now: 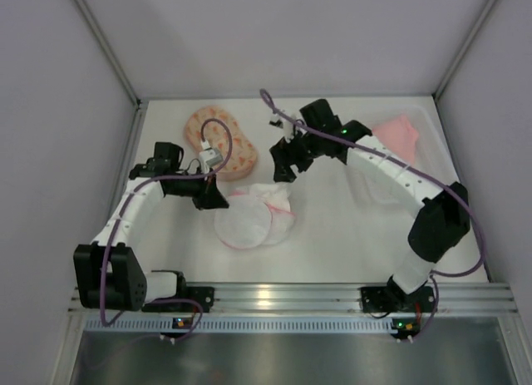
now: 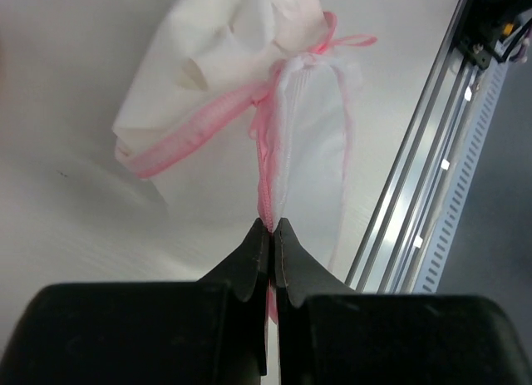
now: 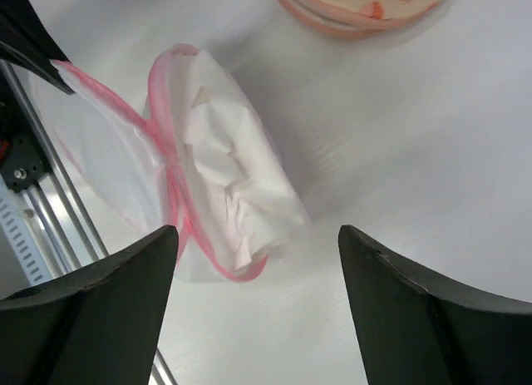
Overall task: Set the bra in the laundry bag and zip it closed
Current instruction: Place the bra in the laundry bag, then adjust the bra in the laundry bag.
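Observation:
A salmon-pink garment lies at the far right, away from both grippers. The bra, a peach printed two-cupped garment, rests at the back left; its edge [image 3: 357, 2] shows at the top of the right wrist view. My left gripper [image 1: 223, 200] [image 2: 273, 223] is shut on the pink rim of the laundry bag, a white mesh round pouch [image 1: 249, 219] [image 2: 307, 127]. My right gripper [image 1: 281, 170] [image 3: 256, 231] hovers open just above that pouch [image 3: 125, 160], nothing between its fingers. Crumpled white fabric [image 3: 237, 177] lies in the pouch's open half.
A clear plastic tray [image 1: 432, 119] holds the pink garment at the right wall. The aluminium rail [image 1: 332, 298] runs along the near edge, close to the pouch. Grey walls close in the left, back and right sides.

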`<state>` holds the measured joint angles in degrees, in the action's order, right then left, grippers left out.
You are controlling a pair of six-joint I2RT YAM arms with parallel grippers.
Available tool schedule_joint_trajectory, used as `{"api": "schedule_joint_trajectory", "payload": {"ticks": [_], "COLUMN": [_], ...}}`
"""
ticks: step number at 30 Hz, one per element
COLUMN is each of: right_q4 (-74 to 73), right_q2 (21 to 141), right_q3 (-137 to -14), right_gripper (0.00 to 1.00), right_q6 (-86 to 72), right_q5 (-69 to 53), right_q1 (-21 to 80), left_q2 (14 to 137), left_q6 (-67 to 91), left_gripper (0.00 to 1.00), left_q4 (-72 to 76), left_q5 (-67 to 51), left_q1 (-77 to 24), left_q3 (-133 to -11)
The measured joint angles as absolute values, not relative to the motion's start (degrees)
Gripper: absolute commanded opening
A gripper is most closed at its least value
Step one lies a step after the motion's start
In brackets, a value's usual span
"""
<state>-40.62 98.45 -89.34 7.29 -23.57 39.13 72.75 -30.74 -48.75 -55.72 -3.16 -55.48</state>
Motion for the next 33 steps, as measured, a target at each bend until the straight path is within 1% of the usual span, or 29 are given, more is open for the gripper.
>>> {"api": "schedule_joint_trajectory", "payload": {"ticks": [2, 3, 5, 6, 8, 10, 13, 15, 18, 20, 21, 24, 27, 33], "right_q4": [-40.5, -40.3, -39.8, -39.8, -39.7, -39.4, -38.8, -38.6, -38.2, -37.6, -37.5, -35.7, -35.5, -35.4], "right_q2": [95.7, 94.7, 93.8, 94.0, 95.9, 99.5, 104.7, 108.2, 111.7, 112.2, 112.2, 110.5, 108.0, 108.0], "right_q3": [-89.3, -89.3, -89.3, -89.3, -89.3, -89.2, -88.8, -88.5, -88.1, -86.7, -85.6, -81.9, -79.5, -80.7], "right_gripper": [0.68, 0.59, 0.55, 0.51, 0.50, 0.44, 0.41, 0.35, 0.29, 0.31, 0.37, 0.50, 0.52, 0.58], "right_q6": [6.4, 6.0, 5.6, 5.5, 5.3, 4.7, 3.2, 2.3, 1.5, 1.1, 0.9, 0.4, 0.3, -1.0], "right_q5": [-26.2, -27.2, -28.9, -29.3, -30.0, -30.8, -31.7, -32.1, -32.5, -34.2, -35.4, -37.7, -38.2, -41.6], "right_q1": [35.5, 33.4, 29.6, 28.3, 26.3, 25.9, 26.2, 26.5, 27.2, 28.0, 28.6, 31.2, 34.7, 39.2], "left_q2": [74.1, 75.0, 76.6, 77.3, 78.4, 79.4, 81.4, 83.2, 85.5, 86.9, 87.5, 88.4, 88.2, 87.9], "left_q6": [-34.5, -36.4, -40.8, -43.0, -47.6, -52.3, -57.9, -60.8, -63.3, -64.1, -64.4, -65.1, -65.8, -66.2], "left_gripper": [0.00, 0.00, 0.00, 0.00, 0.00, 0.00, 0.00, 0.00, 0.00, 0.00, 0.00, 0.00, 0.00, 0.00], "left_q4": [-50.6, -51.5, -53.6, -54.6, -55.9, -56.8, -57.4, -57.6, -57.7, -57.8, -57.8, -57.8, -57.6, -57.5], "left_q5": [-54.8, -54.0, -52.4, -51.4, -49.2, -46.1, -41.9, -39.7, -37.9, -37.5, -37.4, -37.3, -37.4, -37.4], "left_q1": [-3.2, -3.2, -3.2, -3.2, -3.2, -3.2, -3.2, -3.2, -3.2, -3.2, -3.2, -3.2, -3.2, -3.2], "left_q3": [-55.5, -55.5, -55.5, -55.5, -55.5, -55.5, -55.5, -55.5, -55.5, -55.5, -55.6, -56.0, -56.1, -56.2]}}
